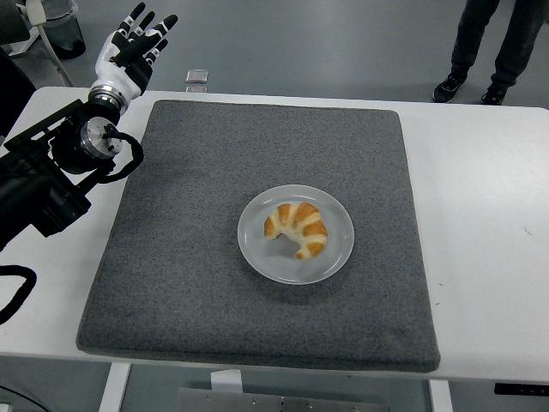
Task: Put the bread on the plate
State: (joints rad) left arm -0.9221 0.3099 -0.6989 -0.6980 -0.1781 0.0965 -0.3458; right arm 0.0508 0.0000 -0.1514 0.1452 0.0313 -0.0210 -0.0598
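Bread (pixel 297 229) sits on the plate (pixel 257 257) at mid-mat (pixel 171 257), so you can judge the placing done. Your left hand (pixel 130 47) is raised at the far left, fingers spread and empty, clear of the bench (pixel 489 215).

**White bench on a grey workshop floor**

A white bench (pixel 480 197) fills most of the view, its near edge running along the bottom, where pale frame legs show beneath it. A square grey felt mat (pixel 197 257) covers the middle of the benchtop, leaving bare white margins to the left and right. Beyond the far edge lies a smooth grey floor (pixel 343 43) with a dull, even sheen and soft light. A small pale square object (pixel 196 76) sits on the floor just past the bench. At top right stand a person's legs (pixel 497 43) in dark trousers and dark shoes. A dark container (pixel 60 30) shows at top left.
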